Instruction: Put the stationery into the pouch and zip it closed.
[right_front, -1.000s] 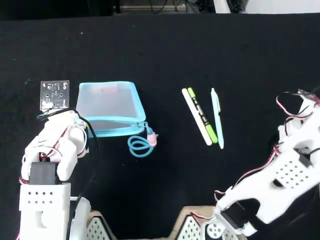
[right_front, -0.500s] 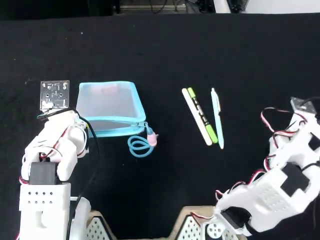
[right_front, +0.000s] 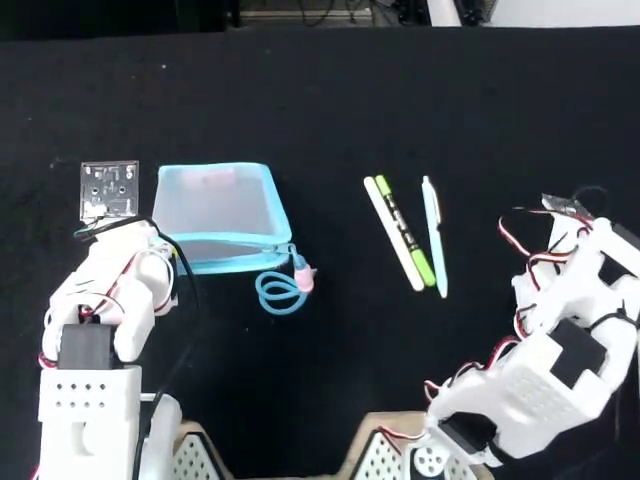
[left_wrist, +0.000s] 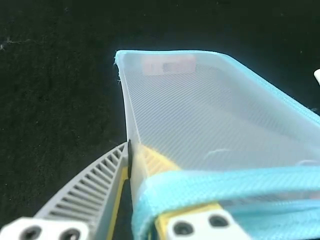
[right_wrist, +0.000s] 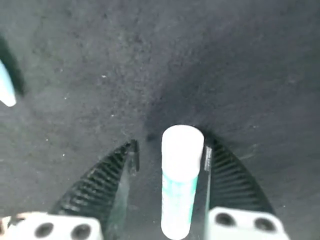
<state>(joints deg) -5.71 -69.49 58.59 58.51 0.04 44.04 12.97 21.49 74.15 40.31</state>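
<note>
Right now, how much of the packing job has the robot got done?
Little looks packed yet: the pouch shows only something small and pinkish at its far end. Hands: the left fingers grip its edge, and the right fingers are open around a white and teal stick. Left: that stick and three pens on the table go in, then zipping.

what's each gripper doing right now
left gripper: closed on the edge of the pouch
right gripper: white-and-teal stick in it, not gripped

My left arm sat folded at 8 o'clock, the left gripper pinched on the pouch edge. My right arm reached down at 4 o'clock, the right gripper open around a white stick.
</note>
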